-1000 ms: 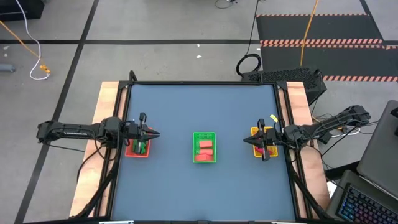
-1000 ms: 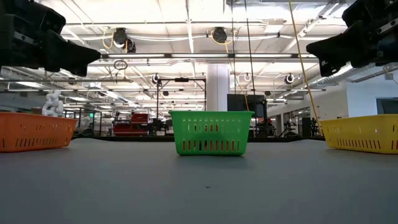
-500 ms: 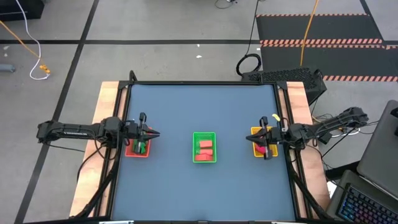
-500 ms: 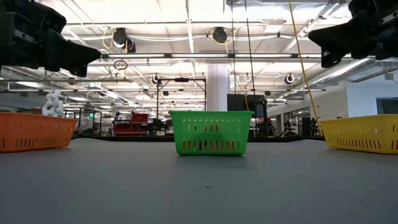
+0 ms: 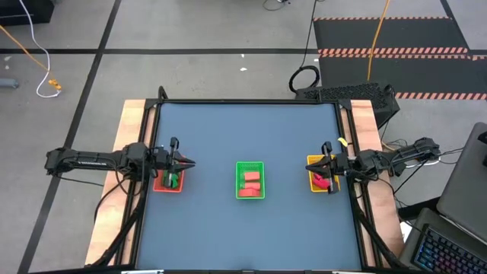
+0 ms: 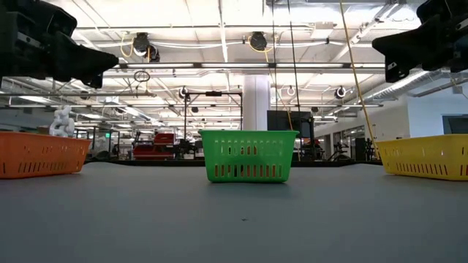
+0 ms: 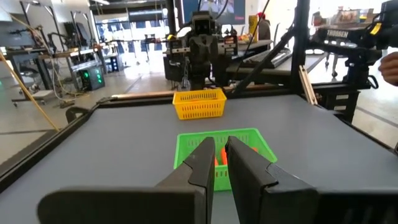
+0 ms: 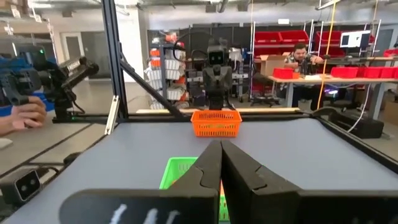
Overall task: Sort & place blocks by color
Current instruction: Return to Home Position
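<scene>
1. The sorting looks all but finished. The left gripper (image 5: 187,162) hangs above the table (image 5: 228,129) with its fingers narrowly parted and nothing between them. The right gripper (image 5: 323,168) faces it from the far side, fingers pressed together and also empty.
2. The orange basket (image 5: 157,186) sits directly beneath the left gripper and holds the green blocks (image 5: 172,181).
3. The green basket (image 5: 238,190) stands between the two grippers, ahead of each, and carries the salmon-orange blocks (image 5: 250,183).
4. The yellow basket (image 5: 311,160) lies under the right gripper, with a pinkish-red block (image 5: 323,182) showing inside.
5. No loose block shows on the table top, so each colour appears to have its own basket. Judging by that, only the arms' retreat to rest seems to remain.
6. Each gripper covers part of the basket below it, so the block count cannot be told in either one.
7. From table height the slotted basket walls hide the contents, and both grippers are cut off at the upper corners.
8. The left wrist view shows only a sliver of orange inside the green basket, seen between its own fingers.
</scene>
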Robot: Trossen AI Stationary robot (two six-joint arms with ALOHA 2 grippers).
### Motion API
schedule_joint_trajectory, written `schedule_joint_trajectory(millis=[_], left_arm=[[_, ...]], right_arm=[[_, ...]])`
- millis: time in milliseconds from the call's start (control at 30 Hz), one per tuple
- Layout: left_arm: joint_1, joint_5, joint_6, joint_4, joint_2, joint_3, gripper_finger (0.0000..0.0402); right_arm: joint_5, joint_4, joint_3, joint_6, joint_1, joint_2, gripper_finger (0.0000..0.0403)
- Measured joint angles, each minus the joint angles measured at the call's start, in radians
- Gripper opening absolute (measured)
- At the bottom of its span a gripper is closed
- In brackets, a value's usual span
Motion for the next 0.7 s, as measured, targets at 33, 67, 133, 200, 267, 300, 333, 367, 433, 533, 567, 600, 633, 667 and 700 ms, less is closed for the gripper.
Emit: schedule_joint_trajectory(millis=[33, 67, 133, 200, 267, 300, 333, 367, 433, 533, 567, 600, 633, 667, 700], left_arm=[[0.000, 0.000, 0.000, 0.000, -0.007, 0.000, 0.0047], [0.000, 0.000, 0.000, 0.000, -0.016, 0.000, 0.0047], [0.000, 0.000, -0.001, -0.004, -0.042, 0.000, 0.0047], [0.000, 0.000, -0.002, -0.027, -0.075, 0.000, 0.0047], [0.000, 0.000, -0.003, -0.075, -0.113, 0.000, 0.0047], [0.000, 0.001, -0.005, -0.103, -0.135, 0.000, 0.0047], [0.000, 0.000, -0.007, -0.129, -0.156, 0.000, 0.0047], [0.000, 0.001, -0.007, -0.147, -0.174, 0.000, 0.0047], [0.000, 0.001, -0.008, -0.190, -0.210, 0.000, 0.0047], [0.000, 0.001, -0.008, -0.211, -0.247, 0.000, 0.0047], [0.000, 0.001, -0.006, -0.213, -0.257, 0.000, 0.0047], [0.000, 0.001, -0.002, -0.215, -0.261, 0.000, 0.0047], [0.000, -0.001, 0.005, -0.220, -0.263, 0.000, 0.0047], [0.000, -0.004, 0.015, -0.229, -0.265, 0.000, 0.0047], [0.000, -0.013, 0.025, -0.232, -0.266, 0.000, 0.0047]], right_arm=[[0.000, -0.018, 0.000, 0.000, 0.000, -0.022, 0.0000], [0.000, -0.042, 0.000, 0.002, 0.000, -0.045, 0.0000], [0.000, -0.093, 0.000, 0.009, 0.000, -0.091, 0.0000], [0.000, -0.134, 0.000, 0.020, 0.000, -0.129, 0.0000], [-0.005, -0.141, -0.001, 0.027, 0.001, -0.128, 0.0000], [-0.006, -0.146, -0.001, 0.027, 0.002, -0.126, 0.0000], [-0.008, -0.146, -0.001, 0.027, 0.002, -0.126, 0.0000], [-0.007, -0.146, -0.001, 0.027, 0.002, -0.128, 0.0000], [-0.008, -0.146, -0.001, 0.027, 0.002, -0.128, 0.0000], [-0.006, -0.144, -0.001, 0.027, 0.002, -0.128, 0.0000], [-0.006, -0.143, -0.001, 0.029, 0.002, -0.128, 0.0000], [-0.006, -0.145, -0.001, 0.031, 0.002, -0.127, 0.0000], [-0.006, -0.145, -0.001, 0.036, 0.002, -0.127, 0.0000], [-0.006, -0.144, -0.001, 0.039, 0.002, -0.127, 0.0000], [-0.005, -0.144, -0.001, 0.042, 0.002, -0.125, 0.0000]])
